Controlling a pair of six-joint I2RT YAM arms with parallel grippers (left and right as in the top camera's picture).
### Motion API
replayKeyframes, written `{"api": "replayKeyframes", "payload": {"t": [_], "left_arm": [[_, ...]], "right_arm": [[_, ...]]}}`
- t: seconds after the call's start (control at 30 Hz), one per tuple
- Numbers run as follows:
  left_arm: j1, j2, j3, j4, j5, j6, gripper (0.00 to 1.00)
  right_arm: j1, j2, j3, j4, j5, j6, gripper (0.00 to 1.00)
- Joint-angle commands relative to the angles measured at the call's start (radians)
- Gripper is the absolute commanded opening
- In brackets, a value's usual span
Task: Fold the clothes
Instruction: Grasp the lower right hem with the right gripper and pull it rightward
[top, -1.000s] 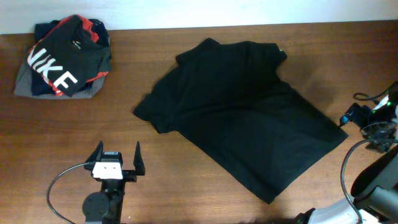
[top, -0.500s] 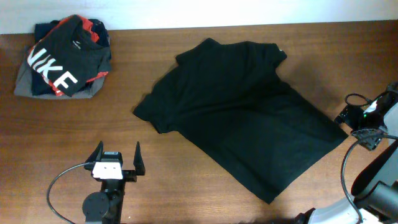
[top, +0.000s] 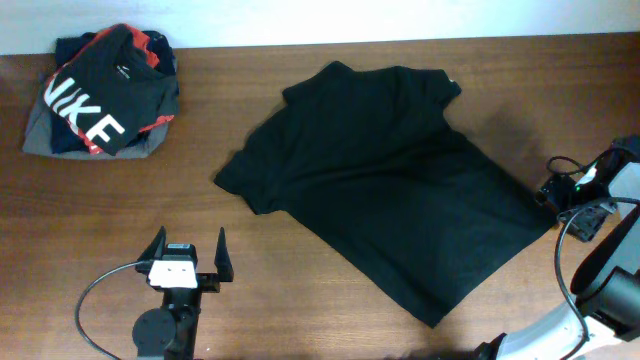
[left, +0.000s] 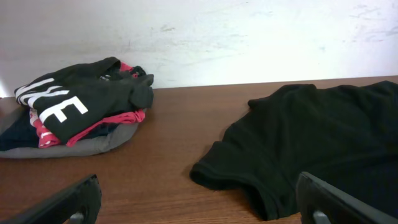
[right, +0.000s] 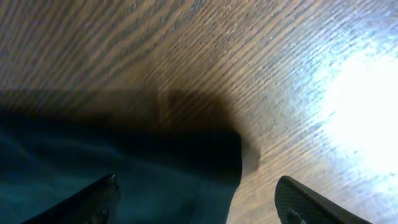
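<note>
The black T-shirt (top: 385, 190) lies spread flat and askew in the middle of the brown table, its collar toward the far edge. It also shows in the left wrist view (left: 311, 149), where a sleeve lies ahead of the fingers. My left gripper (top: 187, 253) is open and empty near the front edge, left of the shirt. My right gripper (top: 556, 200) is open at the shirt's right hem corner. In the right wrist view the shirt corner (right: 155, 174) lies between the open fingers (right: 196, 202).
A pile of clothes sits at the far left corner: a black-and-red NIKE garment (top: 105, 90) on a grey folded one (top: 40, 135). It also shows in the left wrist view (left: 74, 109). A white wall runs behind the table.
My right gripper has moved left and down toward the shirt's right hem corner. The left arm and the shirt have not moved.
</note>
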Motion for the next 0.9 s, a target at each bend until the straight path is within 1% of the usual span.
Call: {"api": "replayKeyframes", "payload": {"t": [0.0,0.13,0.47,0.57,0.67,0.87], "left_arm": [[0.006,-0.006,-0.007,0.000,-0.010,0.016,0.99],[0.006,-0.006,-0.007,0.000,-0.010,0.016,0.99],[0.006,-0.006,-0.007,0.000,-0.010,0.016,0.99],[0.006,-0.006,-0.007,0.000,-0.010,0.016,0.99],[0.006,-0.006,-0.007,0.000,-0.010,0.016,0.99],[0.006,-0.006,-0.007,0.000,-0.010,0.016,0.99]], "right_arm": [[-0.007,0.013,-0.006,0.014,0.009,-0.003,0.81],[-0.007,0.016,-0.007,0.029,0.010,-0.003,0.78],[-0.006,0.075,-0.007,0.056,0.010,-0.004,0.78],[-0.006,0.077,-0.006,0.066,0.009,-0.003,0.76],[-0.006,0.077,-0.006,0.077,0.010,-0.003,0.63],[-0.006,0.077,-0.006,0.104,0.009,-0.003,0.25]]}}
